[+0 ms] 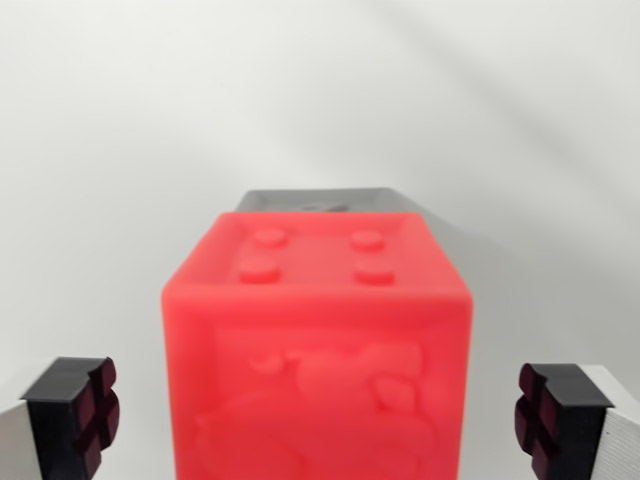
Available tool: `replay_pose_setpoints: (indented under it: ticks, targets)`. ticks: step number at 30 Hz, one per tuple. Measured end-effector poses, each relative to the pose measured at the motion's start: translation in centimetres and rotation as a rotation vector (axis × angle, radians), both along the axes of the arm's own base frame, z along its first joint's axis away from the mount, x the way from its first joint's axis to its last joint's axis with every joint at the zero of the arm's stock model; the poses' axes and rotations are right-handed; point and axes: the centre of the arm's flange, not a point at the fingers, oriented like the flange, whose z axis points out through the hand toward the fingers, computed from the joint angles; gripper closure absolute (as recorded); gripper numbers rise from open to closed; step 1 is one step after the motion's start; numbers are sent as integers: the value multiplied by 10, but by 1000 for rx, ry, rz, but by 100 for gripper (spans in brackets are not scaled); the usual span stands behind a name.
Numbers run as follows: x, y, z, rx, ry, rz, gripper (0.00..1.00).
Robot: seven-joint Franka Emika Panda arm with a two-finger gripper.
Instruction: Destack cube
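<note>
The red cube [318,350] stands squarely between the jaws and fills most of the gap. A strip of free room shows on each side, between the cube's flanks and the dark fingertips [75,412], neither of which touches it. Just beyond the cube, a grey block [315,200] rises behind its top edge and closes the way straight ahead. Outside and beyond the jaws, the white table [110,150] lies bare.

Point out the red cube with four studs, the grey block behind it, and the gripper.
Red plastic studded cube [318,300]: wrist view, upper front face.
Grey block [318,200]: wrist view, visible top edge.
Gripper [318,415]: wrist view, midway between black fingertips.
</note>
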Motion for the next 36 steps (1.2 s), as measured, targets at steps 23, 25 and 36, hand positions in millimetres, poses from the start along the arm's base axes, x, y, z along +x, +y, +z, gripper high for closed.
replay_pose_setpoints:
  ticks: [23,25,36]
  targets:
    - [0,0,-20,0,-2,1,100]
    - [0,0,-20,0,-2,1,100]
    - [0,0,-20,0,-3,1,100]
